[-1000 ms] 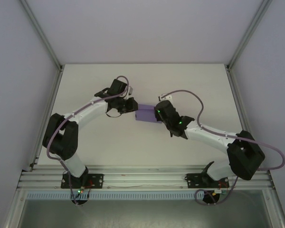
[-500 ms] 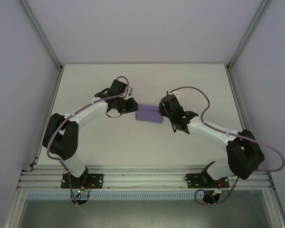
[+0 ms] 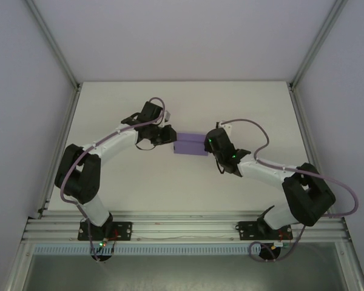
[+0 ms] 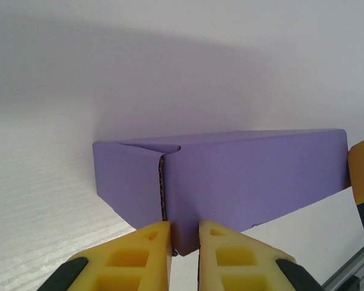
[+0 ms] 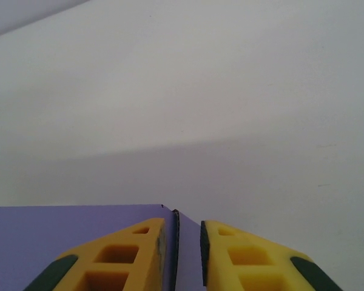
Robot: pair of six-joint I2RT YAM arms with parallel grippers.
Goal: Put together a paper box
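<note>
Both arms rise from their near bases and bend inward toward the table's middle. The left gripper (image 3: pixel 170 137) points right, its yellow fingers (image 4: pixel 148 254) nearly together and pinching a wall of the paper box (image 3: pixel 190 144). The right gripper (image 3: pixel 207 143) points left, its jaws narrow around the opposite wall.

A white, matte table (image 3: pixel 139 182) is being viewed from above, and it is being hemmed in by pale walls at the left, right and far sides. The paper box (image 3: pixel 190 144) is being held above it: violet-purple card folded into a small rectangular box, being kept about mid-table, a little toward the far side, with its long side being laid roughly left to right. In the left wrist view a raw card edge is being shown at one corner, and a soft shadow is being cast on the table around the box.
</note>
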